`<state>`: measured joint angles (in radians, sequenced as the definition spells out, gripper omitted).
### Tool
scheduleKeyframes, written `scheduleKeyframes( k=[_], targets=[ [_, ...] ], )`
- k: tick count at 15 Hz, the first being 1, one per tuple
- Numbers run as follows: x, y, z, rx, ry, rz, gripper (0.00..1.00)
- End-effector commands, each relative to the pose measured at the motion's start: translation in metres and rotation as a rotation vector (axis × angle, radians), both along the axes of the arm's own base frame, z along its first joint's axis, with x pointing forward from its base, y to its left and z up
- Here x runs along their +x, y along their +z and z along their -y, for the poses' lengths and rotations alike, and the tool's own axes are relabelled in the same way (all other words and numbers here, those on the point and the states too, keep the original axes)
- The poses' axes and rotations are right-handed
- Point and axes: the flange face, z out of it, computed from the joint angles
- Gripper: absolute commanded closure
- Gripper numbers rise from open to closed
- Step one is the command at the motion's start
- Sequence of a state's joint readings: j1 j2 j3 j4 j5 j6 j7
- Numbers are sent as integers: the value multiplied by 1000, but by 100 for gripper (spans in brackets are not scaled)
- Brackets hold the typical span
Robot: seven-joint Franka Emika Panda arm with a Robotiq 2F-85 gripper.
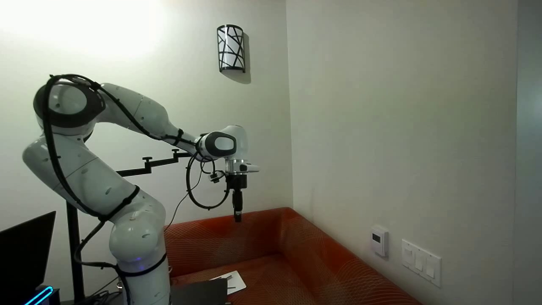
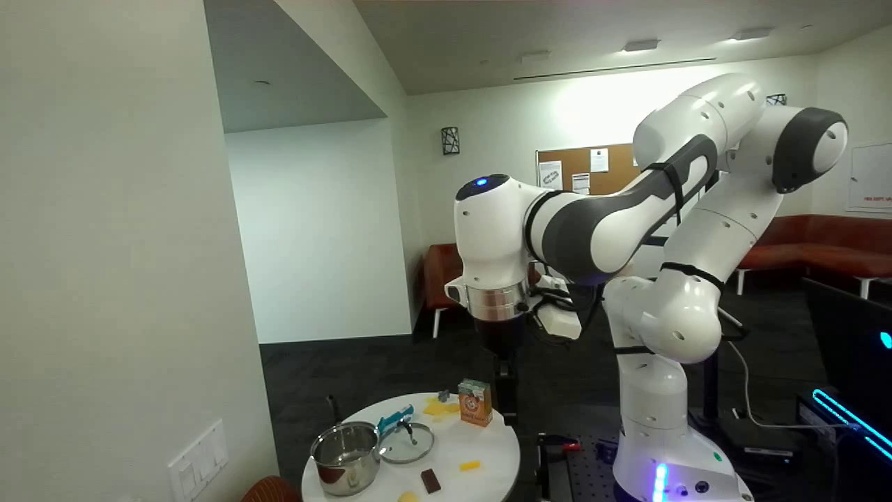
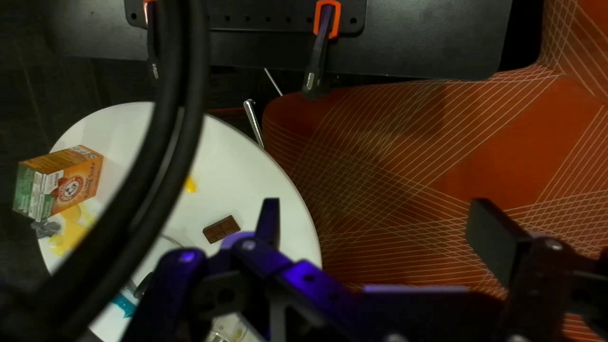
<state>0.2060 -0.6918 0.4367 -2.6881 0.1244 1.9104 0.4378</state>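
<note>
Black cable (image 3: 195,85) is looping across my wrist view, closest to the lens, hiding a slice of the white desk (image 3: 256,175). My fingers (image 3: 496,240) are standing wide apart with nothing between them, and they're pointing straight down in both exterior views, hanging in the air.

Nearest to them in the wrist view: chocolate bar (image 3: 221,229), lying flat on the desk. It's sitting outside the gap, just left of the left-hand fingertip in that view, so the offset is sideways. Gap is showing mostly red sofa (image 3: 498,166), plus a strip of desk edge. Bar's long axis is slanting slightly, low end left, so it's running closer to my finger-to-finger line than across it. Drop height I'm not able to judge.

Bar is looking dark brown, short, oblong, with what seem to be scored squares on top.

Around it: yellow piece (image 3: 190,184) is lying up-left in the wrist view, partly behind the cable; baking soda box (image 3: 76,185) is standing farther left. In an exterior view, pot (image 2: 348,477) and glass lid (image 2: 404,446) are sharing the desk, lid resting right beside pot; touching or not, can't tell.
</note>
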Motion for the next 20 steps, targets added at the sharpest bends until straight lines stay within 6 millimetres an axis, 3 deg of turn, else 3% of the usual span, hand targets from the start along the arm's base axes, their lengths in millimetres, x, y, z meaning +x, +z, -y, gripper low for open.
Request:
scheduleKeyframes(
  k=[1, 10, 14, 20],
  targets=[
    [0, 1, 0, 0, 0, -1, 0],
    [0, 1, 0, 0, 0, -1, 0],
    [21, 11, -2, -15, -69, 94, 0],
    [58, 20, 21, -56, -255, 228, 0]
  ],
)
